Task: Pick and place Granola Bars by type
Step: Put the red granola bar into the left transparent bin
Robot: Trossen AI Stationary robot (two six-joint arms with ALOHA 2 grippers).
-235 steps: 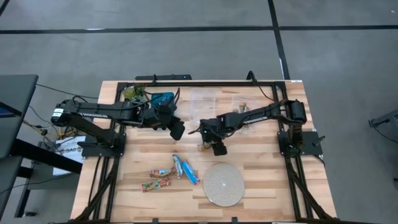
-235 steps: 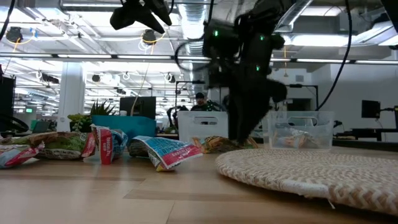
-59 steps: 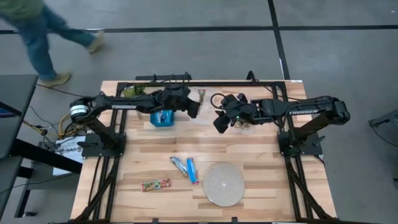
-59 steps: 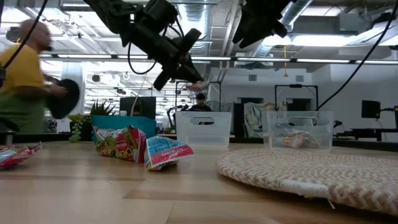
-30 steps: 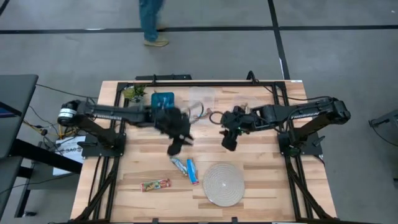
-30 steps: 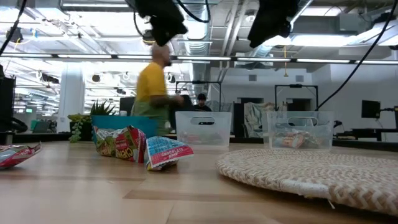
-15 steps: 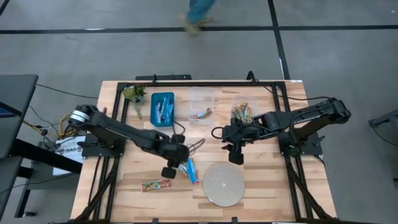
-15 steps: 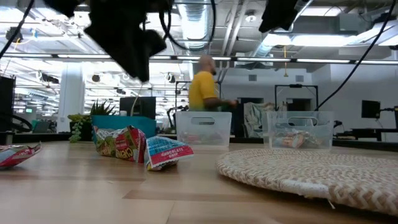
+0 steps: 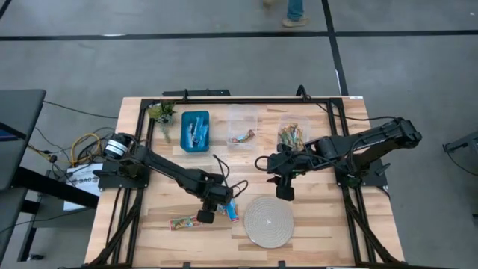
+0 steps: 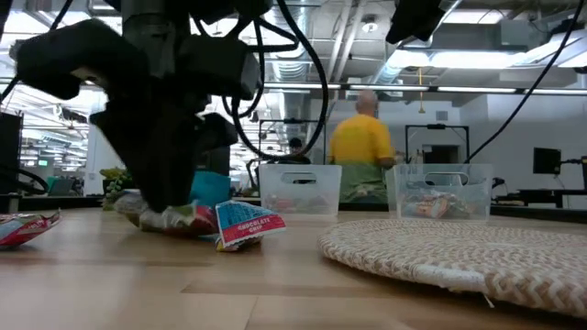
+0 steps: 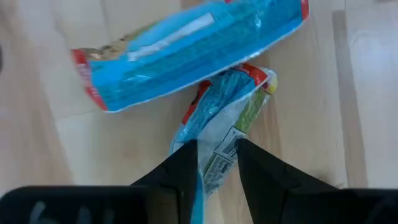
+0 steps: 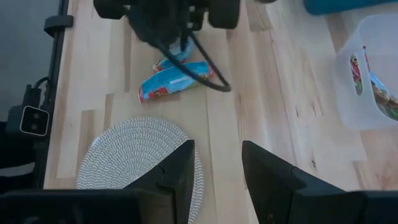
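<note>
**Left claw settling over a mixed-colour bar as three bars wait on the desk**

The left claw (image 11: 217,149) is hanging low over the middle of the desk (image 9: 336,224). Its two fingers are standing a narrow gap apart, one on each side of a crumpled bar (image 11: 227,121) wrapped in blue, white, green and red. The bar is lying flat on the wood. The fingers are straddling its end rather than pinching it, so this looks like the line-up for a pick.

A bright blue bar (image 11: 186,46) is lying just beside that one, touching or nearly touching it. That is probably why the claw is coming in at the free end, to avoid catching both. A red-and-green bar (image 9: 185,222) is resting alone nearer the front edge.

The right claw (image 12: 217,146) is waiting in the air between the bins and the woven mat (image 9: 269,221). Its fingers are parted and holding nothing, and it is keeping clear of the left arm's work.

Three bins are standing in a row along the back edge, apparently one for each kind of bar:
- The blue bin (image 9: 184,131) is holding blue bars.
- The middle clear bin (image 9: 242,118) is holding at least one red-and-green bar.
- The right clear bin (image 9: 302,123) is holding a small heap of tan ones.

The bars inside the bins are too bunched to count. On the open desk there are three bars, and there is one mat.
</note>
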